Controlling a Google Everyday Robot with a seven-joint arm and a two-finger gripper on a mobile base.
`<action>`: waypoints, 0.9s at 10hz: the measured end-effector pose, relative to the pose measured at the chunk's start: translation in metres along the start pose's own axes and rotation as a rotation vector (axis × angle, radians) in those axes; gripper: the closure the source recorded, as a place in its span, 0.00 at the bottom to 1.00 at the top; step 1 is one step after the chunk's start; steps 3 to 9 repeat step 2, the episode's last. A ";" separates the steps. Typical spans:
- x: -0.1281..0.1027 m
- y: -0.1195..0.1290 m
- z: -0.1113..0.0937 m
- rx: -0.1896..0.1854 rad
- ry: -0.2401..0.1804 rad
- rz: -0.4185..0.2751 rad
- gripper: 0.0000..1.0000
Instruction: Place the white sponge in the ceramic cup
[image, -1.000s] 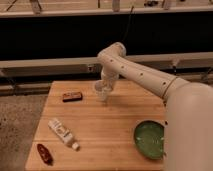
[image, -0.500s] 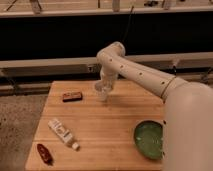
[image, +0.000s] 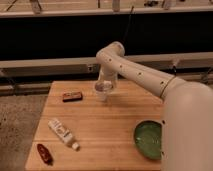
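Note:
The ceramic cup (image: 103, 93) is small and white and stands upright on the wooden table (image: 115, 125) near its far edge, at the middle. My gripper (image: 104, 83) hangs straight down from the white arm and sits right over the cup's mouth, touching or nearly touching its rim. The white sponge does not show anywhere on the table. It is hidden, and I cannot tell whether it is under the gripper or inside the cup.
A brown flat packet (image: 72, 96) lies left of the cup. A white labelled bottle (image: 63, 133) lies on its side at front left, with a dark red object (image: 45, 153) at the front left corner. A green bowl (image: 149, 139) sits at front right, beside my arm's white body.

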 end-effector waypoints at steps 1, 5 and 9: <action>0.002 0.000 0.000 0.001 0.003 0.000 0.20; 0.004 0.000 0.000 0.000 0.005 0.002 0.20; 0.004 0.000 0.000 0.000 0.005 0.002 0.20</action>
